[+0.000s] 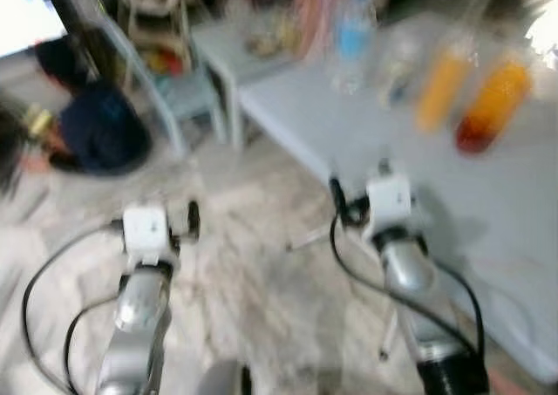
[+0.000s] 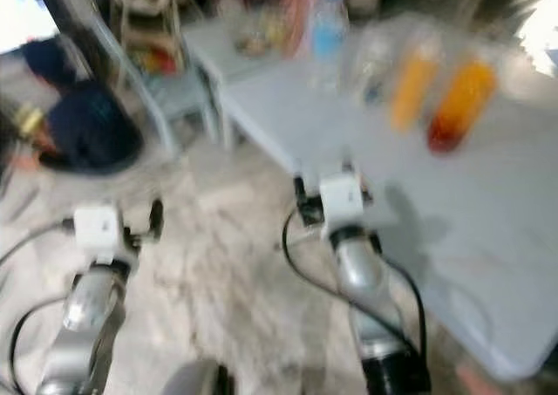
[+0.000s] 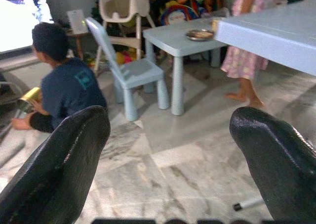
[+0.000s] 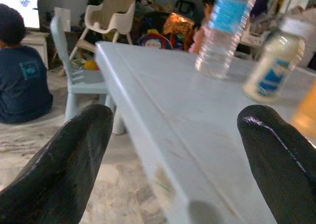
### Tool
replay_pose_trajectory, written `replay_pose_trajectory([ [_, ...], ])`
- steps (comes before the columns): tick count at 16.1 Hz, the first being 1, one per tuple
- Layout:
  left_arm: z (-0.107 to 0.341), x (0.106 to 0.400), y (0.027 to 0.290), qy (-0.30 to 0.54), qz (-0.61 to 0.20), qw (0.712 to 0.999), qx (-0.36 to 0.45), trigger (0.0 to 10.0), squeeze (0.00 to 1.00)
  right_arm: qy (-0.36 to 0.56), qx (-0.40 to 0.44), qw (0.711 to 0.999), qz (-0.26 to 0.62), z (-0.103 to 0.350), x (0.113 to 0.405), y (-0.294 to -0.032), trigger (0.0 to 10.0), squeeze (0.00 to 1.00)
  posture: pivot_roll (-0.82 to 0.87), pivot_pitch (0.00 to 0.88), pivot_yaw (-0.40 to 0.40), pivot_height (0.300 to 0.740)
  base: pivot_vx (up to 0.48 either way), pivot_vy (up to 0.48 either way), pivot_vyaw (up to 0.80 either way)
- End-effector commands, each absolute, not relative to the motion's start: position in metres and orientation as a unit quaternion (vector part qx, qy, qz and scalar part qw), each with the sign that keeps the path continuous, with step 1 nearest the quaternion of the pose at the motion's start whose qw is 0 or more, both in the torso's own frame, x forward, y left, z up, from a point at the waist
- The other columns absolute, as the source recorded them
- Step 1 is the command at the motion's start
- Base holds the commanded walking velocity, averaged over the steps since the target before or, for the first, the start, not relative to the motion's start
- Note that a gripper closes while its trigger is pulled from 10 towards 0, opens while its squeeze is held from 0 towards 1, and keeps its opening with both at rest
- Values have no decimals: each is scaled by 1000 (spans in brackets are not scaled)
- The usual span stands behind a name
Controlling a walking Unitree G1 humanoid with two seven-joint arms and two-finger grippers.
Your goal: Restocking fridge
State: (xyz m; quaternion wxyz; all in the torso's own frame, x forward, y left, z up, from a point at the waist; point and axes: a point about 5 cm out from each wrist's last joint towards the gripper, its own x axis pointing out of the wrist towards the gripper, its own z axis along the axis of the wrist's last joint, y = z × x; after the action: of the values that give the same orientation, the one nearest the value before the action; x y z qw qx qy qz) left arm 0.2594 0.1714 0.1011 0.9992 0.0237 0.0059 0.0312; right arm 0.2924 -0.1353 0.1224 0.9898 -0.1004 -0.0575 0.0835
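Note:
A pale blue table [image 1: 488, 203] stands to my right with bottles along its far part: a clear water bottle with a blue label [image 1: 353, 30], a small whitish bottle [image 4: 274, 61], an orange juice bottle [image 1: 443, 88] and an orange-red one [image 1: 493, 104]. My right gripper [image 4: 173, 159] is held at the table's near edge, open and empty, with the water bottle [image 4: 224, 28] ahead of it. My left gripper [image 3: 170, 159] is out over the marble floor, also open and empty. Both silver arms [image 1: 144, 299] show blurred in the eye views.
A person in a dark shirt [image 3: 66, 90] sits on the floor to the left. A small blue chair [image 3: 131, 70] and a low blue table [image 3: 185, 38] stand beyond. Another person in a pink dress [image 3: 244, 41] stands beside the low table. Toys and a beige seat fill the back.

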Motion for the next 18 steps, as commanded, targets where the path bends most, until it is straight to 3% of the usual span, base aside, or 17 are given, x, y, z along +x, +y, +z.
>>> replay_pose_trajectory([
  [1,112,266,169,-14,21,999,27,10000,0,-74,-97,989,86,130,294,-131,10000,0,-75,95,24,740,0,424,0],
  [6,106,262,169,-7,20,999,25,10000,0,-76,-94,989,87,133,297,-129,10000,0,-66,83,16,740,116,315,0],
  [14,109,260,157,-28,-21,999,6,10000,0,-81,-93,989,86,135,300,-127,10000,0,-76,68,29,740,0,0,-784],
  [18,111,261,157,-31,-33,999,-5,10000,0,-87,-95,988,81,137,299,-130,10000,0,-79,69,34,740,352,0,-600],
])
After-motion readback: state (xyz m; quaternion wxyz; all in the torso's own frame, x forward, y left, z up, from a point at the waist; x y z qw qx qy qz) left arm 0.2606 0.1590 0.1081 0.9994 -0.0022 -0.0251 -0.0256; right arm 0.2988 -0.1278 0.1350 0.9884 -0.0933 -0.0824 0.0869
